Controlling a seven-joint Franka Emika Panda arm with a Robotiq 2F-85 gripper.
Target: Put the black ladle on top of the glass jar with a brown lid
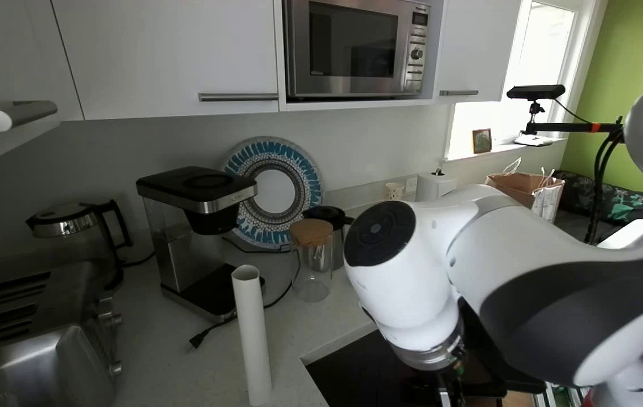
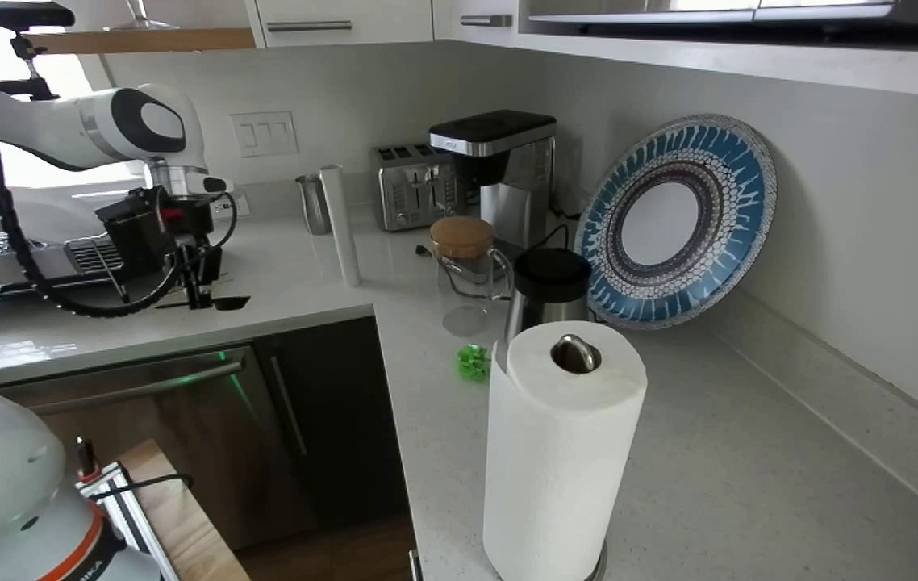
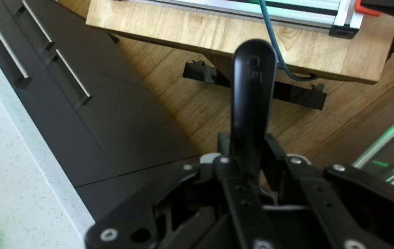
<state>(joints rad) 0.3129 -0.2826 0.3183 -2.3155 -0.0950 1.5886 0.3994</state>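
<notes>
Black ladle (image 3: 253, 93) is clamped in the gripper (image 3: 248, 142), handle (image 3: 254, 69) toward wrist-view twelve o'clock; its far end seems hidden there. Glass jar (image 2: 465, 276) stands apart.

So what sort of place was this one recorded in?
A kitchen, most likely, though whether at home or in an office I can't tell: a microwave sits between wall cabinets, and a toaster and a coffee machine stand on the counter.
</notes>
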